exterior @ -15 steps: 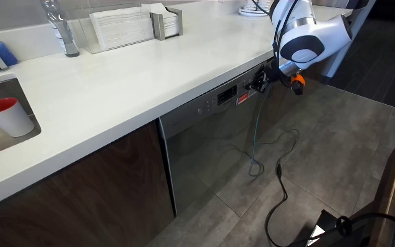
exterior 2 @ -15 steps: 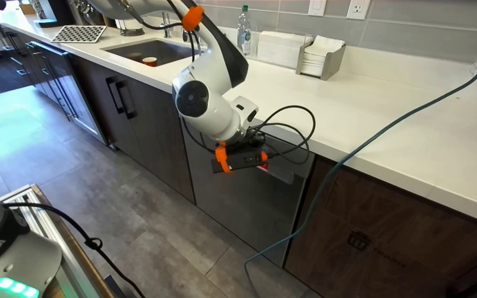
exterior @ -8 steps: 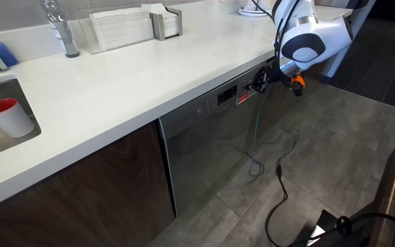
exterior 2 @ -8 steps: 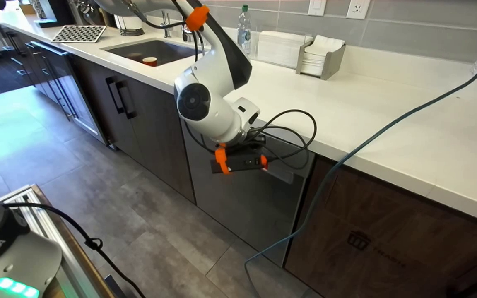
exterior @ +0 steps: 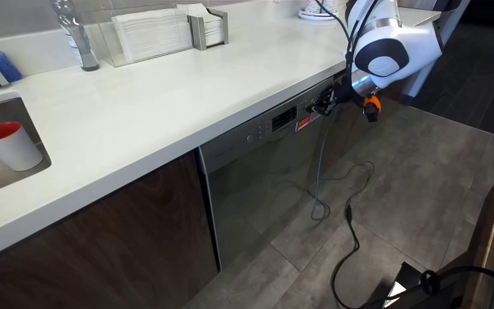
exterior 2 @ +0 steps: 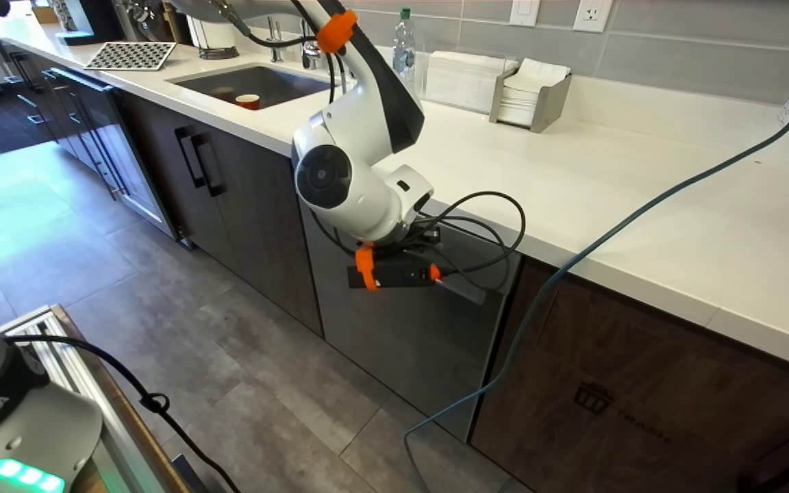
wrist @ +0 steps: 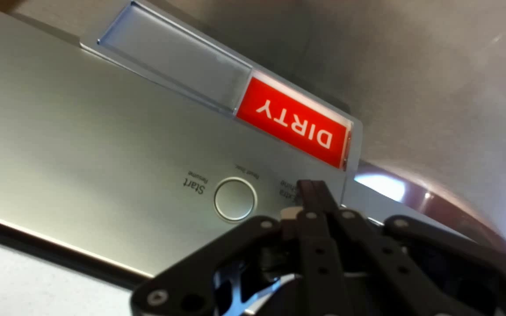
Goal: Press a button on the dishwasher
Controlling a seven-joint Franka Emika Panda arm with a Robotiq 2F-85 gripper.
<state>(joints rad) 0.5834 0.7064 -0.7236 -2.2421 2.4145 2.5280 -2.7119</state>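
Observation:
The dishwasher has a wide grey steel front [exterior: 255, 201], also in an exterior view [exterior 2: 415, 335]. Its control strip holds a dark display [exterior: 284, 118]. In the wrist view a round Start button [wrist: 235, 199] shows on the grey strip [wrist: 81, 145], with upside-down lettering. My gripper [wrist: 312, 182] is shut and empty, its fingertips together beside the button, overlapping the "Extra Shine" label. I cannot tell whether they touch the panel. In an exterior view the gripper [exterior: 310, 109] is at the strip, past the display. In an exterior view [exterior 2: 394, 268] the wrist camera hides its fingers.
A red DIRTY sign [wrist: 294, 120] in a clear holder is on the panel near the fingertips. The white countertop [exterior: 212, 94] overhangs the strip. A loose cable [exterior 2: 572, 263] crosses in front of the counter. Napkin holders [exterior: 208, 30] and a cup [exterior: 11, 146] in the sink stand farther off.
The arm's upper links have shifted slightly right in both exterior views, and the wrist has stayed at about the same height. The fingertips have stayed at nearly the same spot by the control strip.

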